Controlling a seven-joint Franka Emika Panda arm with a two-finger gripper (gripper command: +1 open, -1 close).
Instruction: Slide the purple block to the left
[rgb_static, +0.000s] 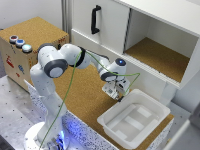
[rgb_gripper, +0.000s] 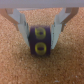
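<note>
You have one purple block (rgb_gripper: 40, 40) sitting between the gripper (rgb_gripper: 41, 35) jaws, two fingers (rgb_gripper: 20, 27) apart on either side, on the cork table (rgb_gripper: 15, 65).

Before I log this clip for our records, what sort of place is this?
Probably a robotics lab test bench. A robot arm stands at a cork-topped table with a white cabinet, a white bin and a button box. Its gripper straddles a purple block.
</note>
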